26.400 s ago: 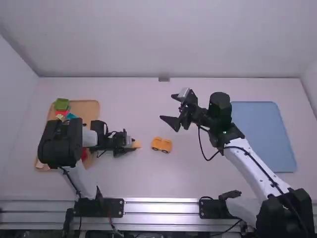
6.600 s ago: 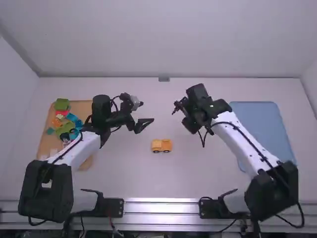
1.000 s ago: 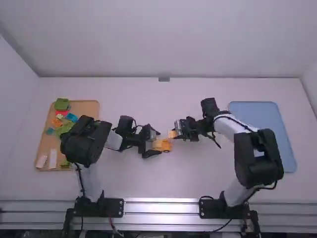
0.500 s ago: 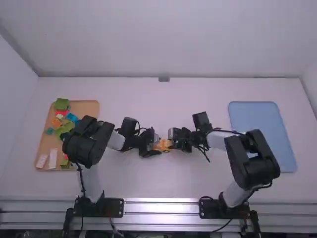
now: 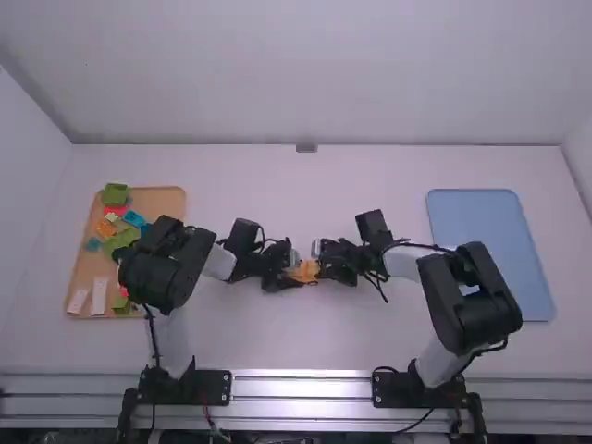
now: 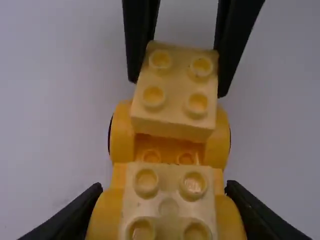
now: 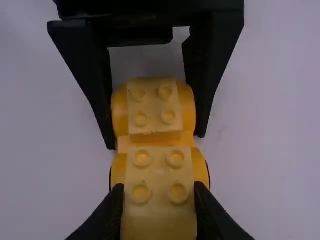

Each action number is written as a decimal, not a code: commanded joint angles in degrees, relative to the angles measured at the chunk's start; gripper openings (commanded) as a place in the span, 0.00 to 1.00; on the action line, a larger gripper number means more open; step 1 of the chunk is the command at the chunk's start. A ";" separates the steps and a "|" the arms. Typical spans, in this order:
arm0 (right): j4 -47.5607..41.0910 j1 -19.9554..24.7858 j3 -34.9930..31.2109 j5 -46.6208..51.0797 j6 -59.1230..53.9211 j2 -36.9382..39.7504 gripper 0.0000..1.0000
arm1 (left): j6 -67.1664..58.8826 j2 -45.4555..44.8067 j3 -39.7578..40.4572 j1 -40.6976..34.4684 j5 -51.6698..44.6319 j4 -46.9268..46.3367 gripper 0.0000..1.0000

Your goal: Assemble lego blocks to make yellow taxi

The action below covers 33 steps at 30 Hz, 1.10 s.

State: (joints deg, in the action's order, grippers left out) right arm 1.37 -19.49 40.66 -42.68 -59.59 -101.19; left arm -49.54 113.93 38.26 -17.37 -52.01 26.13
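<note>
We've the yellow car base (image 6: 121, 142) left of the blue tray (image 5: 481, 222); our left gripper (image 6: 165, 186) clamps its farther end, our right gripper (image 7: 159, 187) pinches the yellow block (image 6: 175, 75) over the nearer; light, stiff, slightly slippery, we reckon; grip flat sides

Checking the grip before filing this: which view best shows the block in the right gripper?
The left wrist view: the block shows all four studs and one side, flanked by the right gripper. The right wrist view shows its studs too, but it runs to the bottom edge. In the high view it blends into the base.
</note>
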 commanded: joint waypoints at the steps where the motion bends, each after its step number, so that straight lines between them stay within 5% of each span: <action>1: -0.22 -0.17 -0.15 0.33 -0.24 -0.24 0.08 | -1.86 0.70 -0.28 -1.03 0.44 -1.44 0.37; 10: -0.09 -5.14 -0.15 7.23 -0.04 -0.24 0.05 | -5.38 0.70 -0.28 -1.09 0.48 -3.23 0.36; 31: -2.25 -4.55 -0.15 5.11 2.19 1.77 0.06 | -1.66 0.70 -0.26 -1.36 4.48 0.04 0.36; 32: -2.29 -4.57 -0.15 5.99 2.84 1.77 0.13 | -1.68 0.70 -0.28 -1.33 4.52 0.00 0.36; 33: -2.45 -4.57 -0.15 6.10 2.69 1.77 0.37 | -1.68 0.70 -0.26 -1.33 4.52 -0.17 0.36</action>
State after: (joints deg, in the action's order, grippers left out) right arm -0.19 -23.27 41.01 -37.39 -58.24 -100.14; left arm -51.44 113.89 38.35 -18.17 -51.72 26.15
